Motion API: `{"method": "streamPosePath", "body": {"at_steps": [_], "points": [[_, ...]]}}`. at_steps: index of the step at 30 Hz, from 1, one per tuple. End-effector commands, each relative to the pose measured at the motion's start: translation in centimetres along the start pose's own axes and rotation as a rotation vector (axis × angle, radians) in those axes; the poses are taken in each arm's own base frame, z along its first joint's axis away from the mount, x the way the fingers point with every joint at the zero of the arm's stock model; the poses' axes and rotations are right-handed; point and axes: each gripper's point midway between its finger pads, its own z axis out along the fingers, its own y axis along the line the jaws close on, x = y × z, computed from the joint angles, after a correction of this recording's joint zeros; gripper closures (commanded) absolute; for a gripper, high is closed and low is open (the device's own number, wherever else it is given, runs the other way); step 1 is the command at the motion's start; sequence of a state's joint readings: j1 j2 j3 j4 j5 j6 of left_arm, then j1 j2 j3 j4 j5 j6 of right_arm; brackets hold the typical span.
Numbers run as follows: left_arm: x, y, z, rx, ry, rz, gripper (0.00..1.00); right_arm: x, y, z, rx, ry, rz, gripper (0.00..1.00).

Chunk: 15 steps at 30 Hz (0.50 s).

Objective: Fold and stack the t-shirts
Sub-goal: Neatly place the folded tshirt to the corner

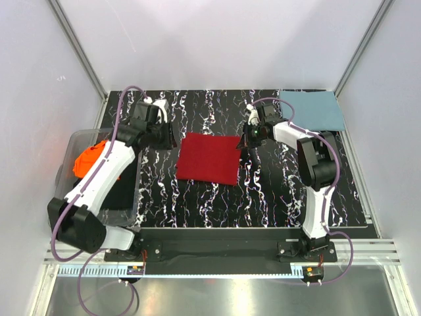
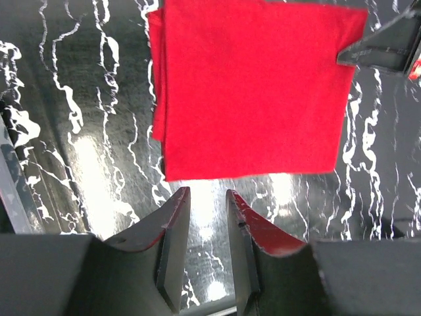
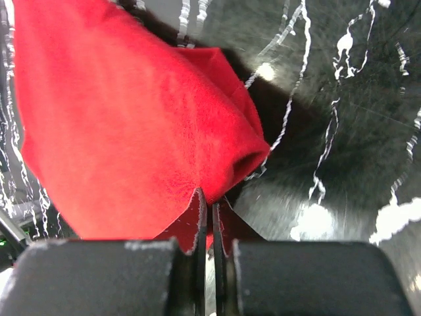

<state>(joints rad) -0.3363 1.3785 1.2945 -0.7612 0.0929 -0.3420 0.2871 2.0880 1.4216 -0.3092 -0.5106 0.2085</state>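
Centre: deep red folded cloth t-shirt. My right gripper is clamped on its 2 o'clock corner, likely to drag it toward the folded teal-blue t-shirt at 1 o'clock. Left gripper: jaws apart, empty.

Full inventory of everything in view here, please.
red t-shirt: one, deep red, folded, table centre
teal-blue t-shirt: one, dusty teal-blue, folded, far right corner
orange t-shirt: one, bright orange, bunched in the bin
bin: one, clear, left side
table: one, black with white veins, under everything
left arm: one, white and black, over the bin
right arm: one, white and black, right of centre
left fingers: two, black, apart, empty, left of the red t-shirt
right fingers: two, black, shut on the red t-shirt's far right corner
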Motion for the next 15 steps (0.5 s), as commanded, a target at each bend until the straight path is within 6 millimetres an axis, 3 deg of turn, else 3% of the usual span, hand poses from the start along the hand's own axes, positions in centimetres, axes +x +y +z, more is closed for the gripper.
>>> {"method": "streamPosePath", "body": {"at_steps": [1, 4, 7, 13, 15], "points": [[1.5, -0.7, -0.4, 0.063, 0.025, 0.036, 0.67, -4.0, 3.4, -4.3, 0.021, -0.147, -0.148, 1.00], [2.0, -1.7, -0.7, 0.117, 0.013, 0.039, 0.67, -5.5, 4.2, -6.0, 0.043, -0.203, -0.178, 1.00], [2.5, -1.4, -0.8, 0.112, -0.003, 0.043, 0.66, -6.7, 4.3, -7.4, 0.084, -0.236, -0.204, 1.00], [3.1, -0.5, -0.7, 0.085, -0.023, 0.057, 0.66, -7.6, 3.1, -8.5, 0.184, -0.227, -0.270, 1.00], [3.1, -0.5, -0.7, 0.086, -0.037, 0.056, 0.66, -8.7, 1.5, -9.9, 0.304, -0.255, -0.331, 1.00]]}}
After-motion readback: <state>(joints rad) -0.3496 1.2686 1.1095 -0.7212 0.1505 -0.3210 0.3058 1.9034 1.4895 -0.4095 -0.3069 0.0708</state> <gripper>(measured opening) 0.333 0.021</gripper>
